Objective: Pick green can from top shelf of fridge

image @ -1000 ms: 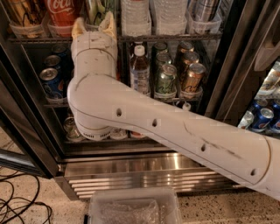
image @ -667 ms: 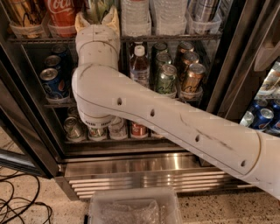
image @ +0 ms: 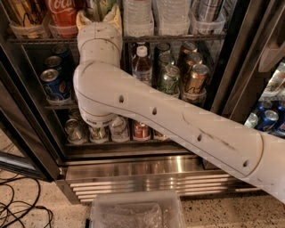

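Stainless steel and dark-framed glass fill the background: the fridge [image: 133, 167] is open, its top shelf [image: 178, 38] running across the upper part of the view. Left of the gripper [image: 99, 14] on that shelf are a gold can [image: 22, 13] and a red Coca-Cola can [image: 62, 13]. The green can [image: 100, 5] is right at the gripper, which sits around its lower part (whether it is clamped on the can or merely around it, I cannot tell). Right of the gripper come clear water bottles [image: 138, 13] and a silver can [image: 209, 9]. By my reading the reach is still going on, and the can appears not yet lifted, so the withdrawal remains. The arm [image: 178, 129] comes in from the lower right, bends at a rounded elbow before the middle shelves, and rises straight up to the top shelf.
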Tool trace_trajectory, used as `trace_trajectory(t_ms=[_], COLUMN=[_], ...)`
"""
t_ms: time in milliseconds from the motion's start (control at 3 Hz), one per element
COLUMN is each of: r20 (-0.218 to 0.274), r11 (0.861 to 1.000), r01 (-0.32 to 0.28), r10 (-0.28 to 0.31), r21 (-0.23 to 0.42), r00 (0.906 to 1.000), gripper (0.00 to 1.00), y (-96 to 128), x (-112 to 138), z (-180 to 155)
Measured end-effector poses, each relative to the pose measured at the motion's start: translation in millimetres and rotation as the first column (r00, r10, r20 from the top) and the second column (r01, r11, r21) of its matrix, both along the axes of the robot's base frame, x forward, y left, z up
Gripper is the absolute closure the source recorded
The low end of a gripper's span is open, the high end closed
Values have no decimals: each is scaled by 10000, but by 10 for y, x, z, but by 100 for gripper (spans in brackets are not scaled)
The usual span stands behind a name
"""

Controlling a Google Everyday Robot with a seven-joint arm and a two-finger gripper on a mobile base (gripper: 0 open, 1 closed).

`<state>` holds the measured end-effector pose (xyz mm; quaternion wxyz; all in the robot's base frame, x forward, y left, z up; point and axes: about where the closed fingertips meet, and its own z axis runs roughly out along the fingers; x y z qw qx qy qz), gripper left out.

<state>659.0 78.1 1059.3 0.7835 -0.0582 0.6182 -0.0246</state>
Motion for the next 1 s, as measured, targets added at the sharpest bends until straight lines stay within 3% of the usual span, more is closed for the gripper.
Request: trace_trajectory(t_ms=[667, 1000], r20=[-17, -17], r11=[10000, 10000], r01=[0, -3], r10=[0, 3], r21=[-28, -61], r00=[10000, 10000], gripper=[43, 62], y=[34, 49], x=[111, 160], z=[75, 117])
